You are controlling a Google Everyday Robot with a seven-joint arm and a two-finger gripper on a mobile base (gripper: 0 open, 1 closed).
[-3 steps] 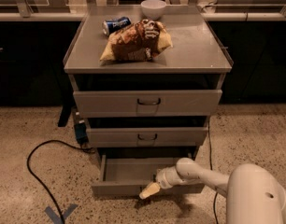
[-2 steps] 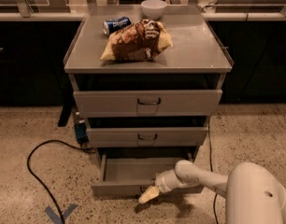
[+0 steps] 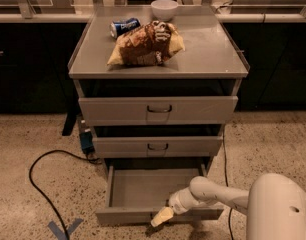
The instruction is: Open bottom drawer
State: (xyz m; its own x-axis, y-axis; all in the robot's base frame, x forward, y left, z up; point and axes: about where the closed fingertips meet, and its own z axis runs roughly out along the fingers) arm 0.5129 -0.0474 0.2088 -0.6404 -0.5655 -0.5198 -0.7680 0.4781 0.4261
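The bottom drawer [image 3: 143, 189] of the grey metal cabinet stands pulled out toward me, its empty tray showing and its front panel [image 3: 128, 216] low near the floor. My gripper [image 3: 161, 217] reaches in from the lower right on a white arm and sits at the middle of that front panel, where the handle is hidden behind it. The middle drawer [image 3: 157, 147] and the top drawer [image 3: 158, 110] above are pushed in, each with a dark wire handle.
On the cabinet top [image 3: 213, 49] lie a chip bag [image 3: 145, 44], a blue can [image 3: 124, 27] and a white bowl [image 3: 164, 8]. A black cable [image 3: 38, 184] loops on the speckled floor at left. Blue tape [image 3: 63, 229] marks the floor. Dark counters stand behind.
The gripper has moved slightly toward me with the bottom drawer's front; the drawer stands a little further out.
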